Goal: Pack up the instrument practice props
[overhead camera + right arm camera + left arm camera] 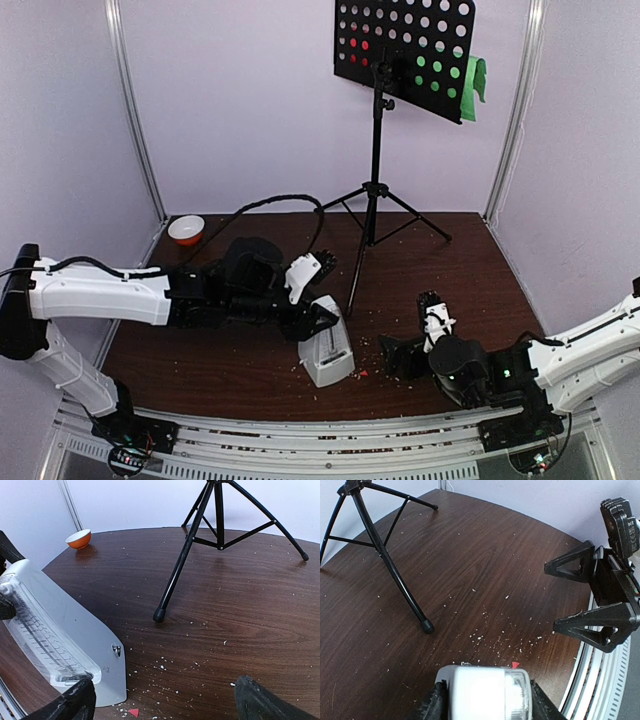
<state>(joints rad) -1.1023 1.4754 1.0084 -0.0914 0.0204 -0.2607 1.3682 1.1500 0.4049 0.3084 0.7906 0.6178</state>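
**Taking hold of the metronome, stand and cloths not yet packed**

On the left, I am reaching my left arm low and almost level across the table (470, 260), past the small orange-and-white bowl (186, 230) at the back left corner, which I am leaving alone. The left gripper (318, 318) is clasping the narrow top of the white pyramid metronome (65, 645). In the left wrist view, its two black fingers are flanking the white body and clear cover, one on each side and seemingly touching, at about half their spread. The metronome is standing upright on the table near the front edge, just left of centre.

I am judging this to be the grasp step on the first prop. The next move calls for a straight lift that keeps the smooth, tapered casing from slipping down out of the fingers. I am seeing no case or box to carry it to.

Behind the middle, the black tripod music stand (377, 150) is standing at full height, with red and green cloths (470, 85) showing through its perforated desk.

On the right, the right gripper (552, 597) is hanging wide and empty, low over the table, near the metronome but apart from it.
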